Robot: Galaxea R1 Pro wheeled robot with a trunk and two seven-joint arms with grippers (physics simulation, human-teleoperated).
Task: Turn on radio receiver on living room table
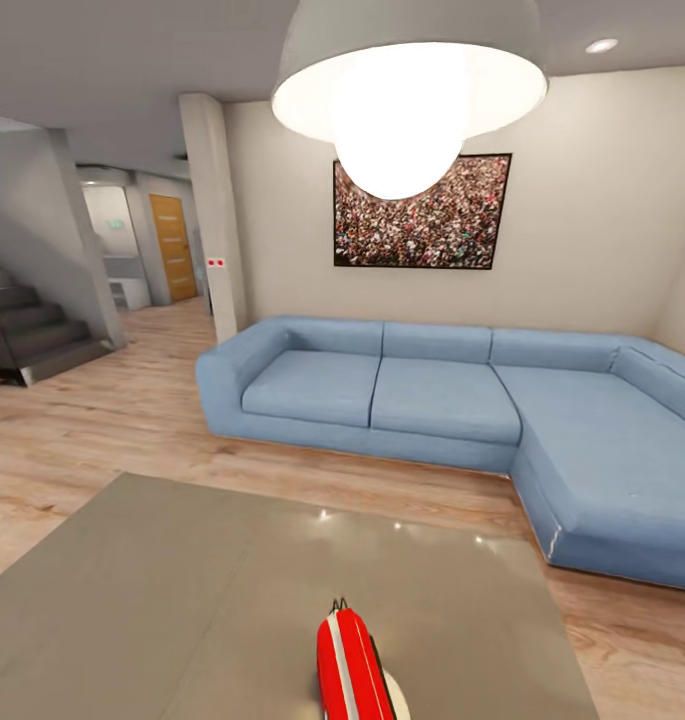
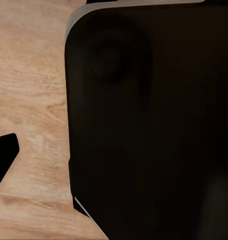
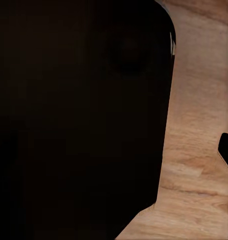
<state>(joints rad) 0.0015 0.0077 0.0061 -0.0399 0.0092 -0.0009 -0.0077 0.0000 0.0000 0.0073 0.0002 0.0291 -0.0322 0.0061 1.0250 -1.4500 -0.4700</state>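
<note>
The radio receiver [image 1: 348, 662] lies on the table [image 1: 182, 590] near its front edge, low in the head view and a little right of centre. It is red with a white stripe down its length, and a small black handle points away from me. The grey top is glossy and reflects ceiling lights. In the left wrist view, a dark rounded panel of the robot's body [image 2: 148, 125] hangs over wood floor, with a black tip [image 2: 4, 156] at the edge. In the right wrist view, a similar dark panel [image 3: 79, 115] and black tip [image 3: 227, 150] show.
A blue L-shaped sofa [image 1: 432, 400] stands behind the table, its chaise [image 1: 612, 470] reaching forward on the right. A white pendant lamp [image 1: 402, 90] hangs close overhead, before the crowd picture [image 1: 422, 215]. Stairs [image 1: 32, 335] and a hallway are at the left, across the wood floor [image 1: 92, 420].
</note>
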